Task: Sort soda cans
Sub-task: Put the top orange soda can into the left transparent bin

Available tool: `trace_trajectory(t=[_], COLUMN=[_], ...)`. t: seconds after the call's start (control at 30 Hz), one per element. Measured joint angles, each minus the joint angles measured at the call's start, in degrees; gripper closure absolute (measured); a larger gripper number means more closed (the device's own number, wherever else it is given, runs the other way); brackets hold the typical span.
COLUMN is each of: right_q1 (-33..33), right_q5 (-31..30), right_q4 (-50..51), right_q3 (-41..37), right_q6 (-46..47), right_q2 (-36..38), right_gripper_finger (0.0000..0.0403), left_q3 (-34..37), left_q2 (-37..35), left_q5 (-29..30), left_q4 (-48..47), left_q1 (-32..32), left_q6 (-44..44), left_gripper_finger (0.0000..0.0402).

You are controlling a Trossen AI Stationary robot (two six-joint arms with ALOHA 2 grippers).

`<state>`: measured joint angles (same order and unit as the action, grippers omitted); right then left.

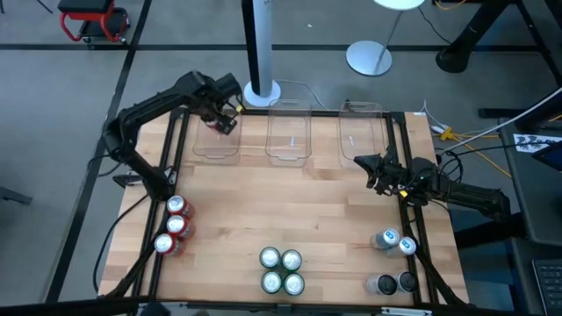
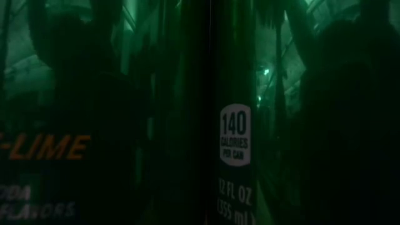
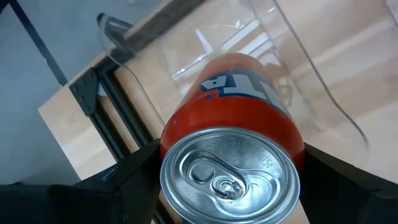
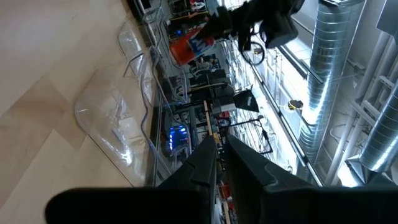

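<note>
My left gripper [image 1: 225, 117] is shut on a red soda can [image 3: 233, 106] above the far end of the leftmost clear bin [image 1: 215, 140]. The right wrist view shows that can [image 4: 189, 45] from afar. My right gripper [image 1: 376, 171] waits shut near the right bin [image 1: 364, 132], holding nothing. Three red cans [image 1: 174, 225] stand by the left edge. Several green cans [image 1: 281, 270] stand at the near edge and fill the low view [image 2: 206, 125]. Two blue-silver cans [image 1: 396, 241] and two dark ones [image 1: 393, 283] stand near right. My left gripper pinches the red can by its upper wall, just under the silver top [image 3: 227, 174]. One finger [image 3: 134, 180] is on each side of the can. The can is lifted clear and tilted, its bottom end toward the clear bin [image 3: 280, 56] below.
Three clear plastic bins lie in a row along the far edge, the middle one [image 1: 290, 136] between the other two. A white lamp post base [image 1: 262, 91] stands behind them. Bare wood [image 1: 290, 206] spreads over the table's middle.
</note>
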<state>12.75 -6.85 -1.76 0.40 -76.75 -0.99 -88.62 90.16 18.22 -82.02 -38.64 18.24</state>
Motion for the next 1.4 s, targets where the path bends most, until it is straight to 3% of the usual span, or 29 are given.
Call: trace_trajectory(t=[0.43, 1.03, 1.4], right_q1=[0.0, 0.0, 0.0], right_q5=[0.5, 0.9, 3.5], right_q4=[0.1, 0.2, 0.7], right_q3=[0.0, 0.0, 0.0], right_q6=[0.0, 0.0, 0.5], right_q2=[0.0, 0.0, 0.0], right_gripper_finger=[0.0366, 0.0366, 0.0366], left_q3=[-0.1, -0.1, 0.0], left_q2=[4.6, 15.5, 16.9], left_q5=[0.0, -1.3, -1.5], left_q4=[7.3, 15.5, 17.6], left_q1=[-7.2, -7.7, -9.5], left_q6=[-6.4, -10.7, -13.8], left_gripper_finger=[0.0108, 0.0108, 0.0091])
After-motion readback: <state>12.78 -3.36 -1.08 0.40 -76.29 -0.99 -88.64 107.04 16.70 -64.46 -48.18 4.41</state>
